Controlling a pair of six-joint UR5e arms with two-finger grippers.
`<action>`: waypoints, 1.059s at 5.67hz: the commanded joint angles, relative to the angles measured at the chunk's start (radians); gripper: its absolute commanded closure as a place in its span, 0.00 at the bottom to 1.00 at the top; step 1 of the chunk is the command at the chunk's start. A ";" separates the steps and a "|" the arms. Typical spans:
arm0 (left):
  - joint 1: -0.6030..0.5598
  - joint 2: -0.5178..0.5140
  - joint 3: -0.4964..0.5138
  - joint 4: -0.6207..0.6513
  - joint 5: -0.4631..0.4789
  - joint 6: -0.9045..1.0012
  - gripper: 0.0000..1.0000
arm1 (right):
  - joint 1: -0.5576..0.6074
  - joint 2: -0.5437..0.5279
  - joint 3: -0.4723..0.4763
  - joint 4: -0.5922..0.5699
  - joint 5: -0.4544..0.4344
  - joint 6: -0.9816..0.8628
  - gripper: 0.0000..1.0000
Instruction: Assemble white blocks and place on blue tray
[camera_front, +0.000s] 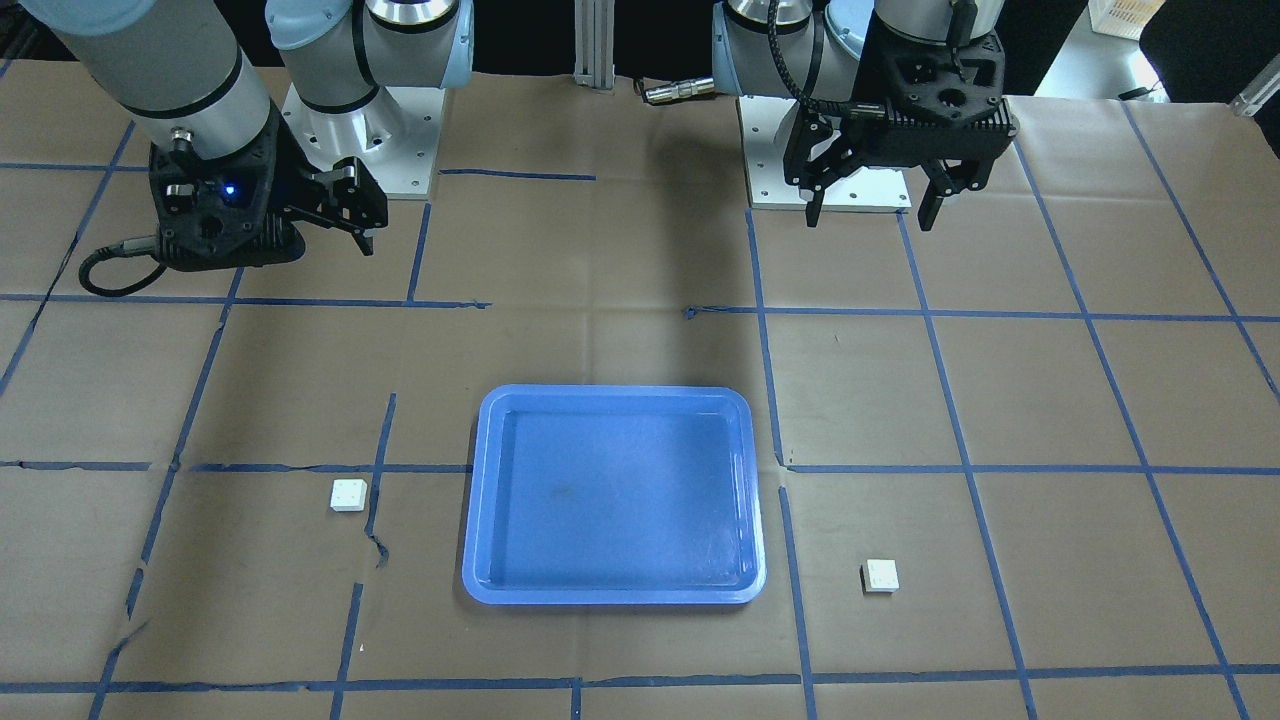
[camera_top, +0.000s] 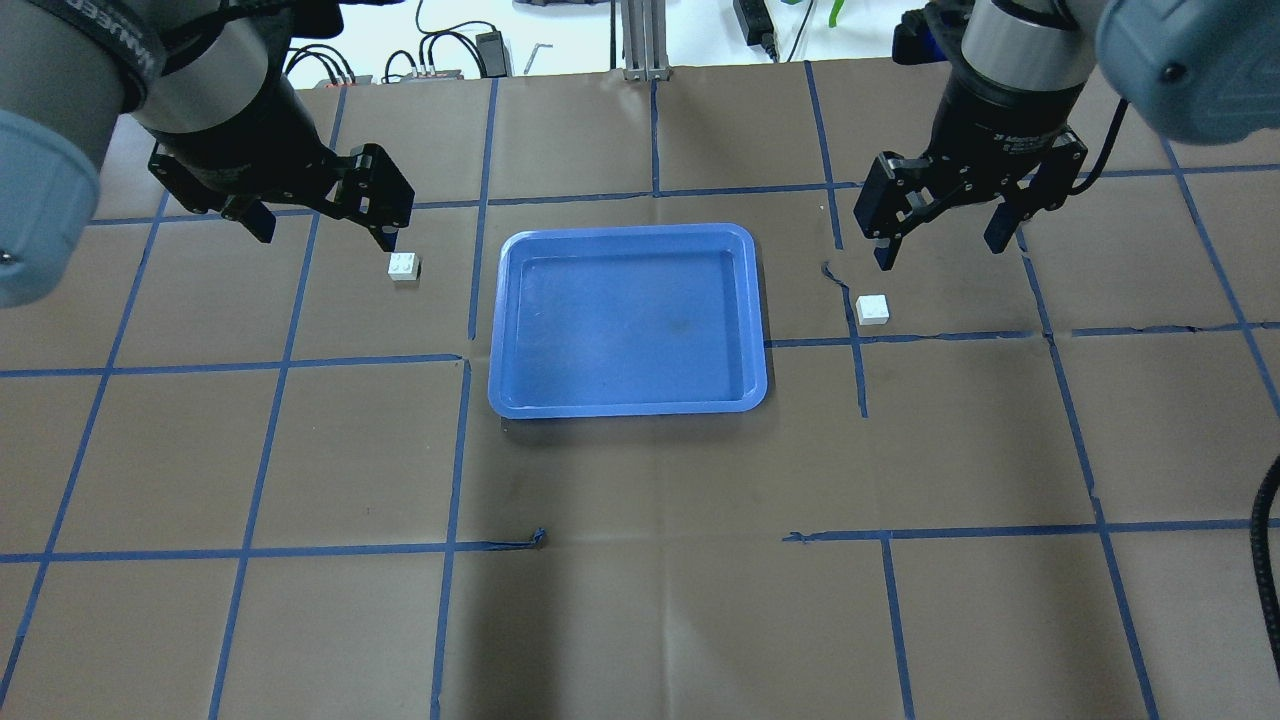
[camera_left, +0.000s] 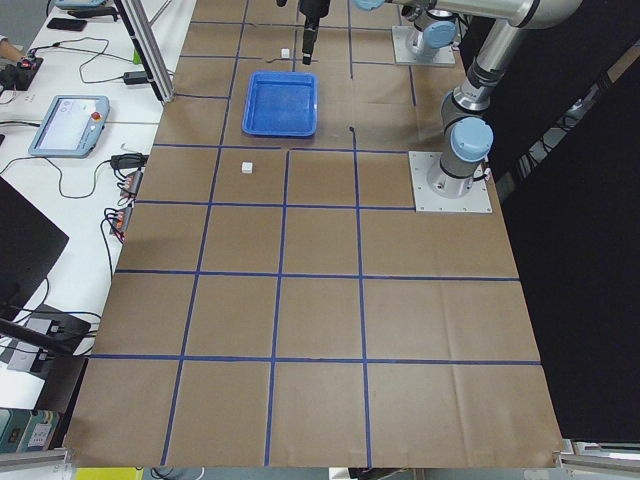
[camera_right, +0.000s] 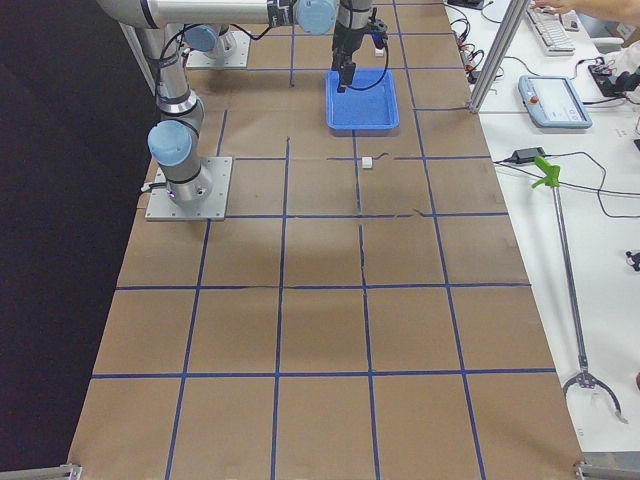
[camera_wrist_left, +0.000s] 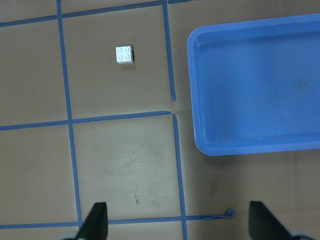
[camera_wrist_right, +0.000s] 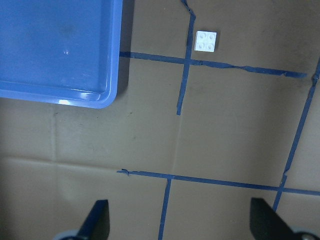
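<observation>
- Overhead exterior: left gripper (camera_top: 325, 232) and right gripper (camera_top: 938, 252) both spread, empty.
- Should centre each over left white block (camera_top: 404, 266) / right white block (camera_top: 873, 309), jaws square to sides, then descend.

Bare brown paper table cover (camera_top: 650, 600) surrounds both small white studded plastic bricks (camera_top: 404, 266) (camera_top: 872, 309). The shallow glossy blue plastic tray (camera_top: 630, 238) lies between them, touching neither.

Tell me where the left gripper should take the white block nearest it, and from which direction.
Grip the white block by two opposite flat side walls, coming straight down from above. It lies flat, studs up, well apart from the blue tray, so the open left gripper can likely straddle it.
</observation>
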 joint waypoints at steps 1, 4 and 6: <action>0.002 0.002 0.011 -0.012 0.001 0.002 0.01 | 0.000 -0.007 -0.012 0.016 0.014 0.043 0.00; 0.069 -0.004 0.005 -0.047 -0.029 0.107 0.01 | -0.006 0.006 -0.008 0.008 0.006 -0.046 0.00; 0.147 -0.085 0.011 -0.025 -0.029 0.327 0.01 | -0.015 0.034 -0.001 -0.012 0.003 -0.458 0.00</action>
